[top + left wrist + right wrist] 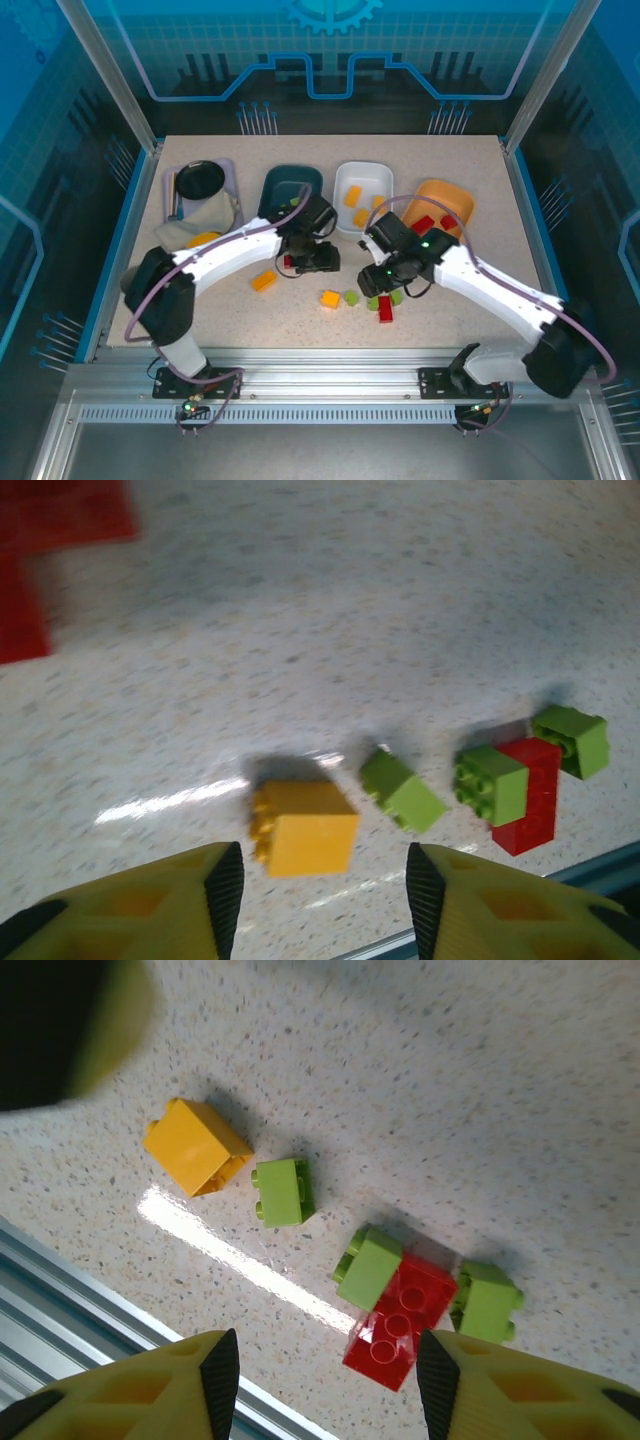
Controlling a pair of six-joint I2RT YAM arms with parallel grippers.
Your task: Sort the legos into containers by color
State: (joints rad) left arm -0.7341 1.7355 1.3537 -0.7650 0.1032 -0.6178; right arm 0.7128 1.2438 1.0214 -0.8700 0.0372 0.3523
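- The white tray (362, 190) holds orange-yellow pieces and the orange tray (445, 205) right of it holds red, so the teal tray (290, 190) left of it is likely for green.
- Nearer than the white tray, loose on the tabletop (200, 310), lie 2 yellow bricks (303, 828), 3 green bricks (282, 1191) and 2 red bricks (400, 1320).
- The left pincer (325, 890), open and empty, faces a yellow brick. The right pincer (328, 1380), likewise open and empty, faces a red brick.
- 2 green bricks touch the red brick, crowding any grasp, and both pincers point at 1 cluster.
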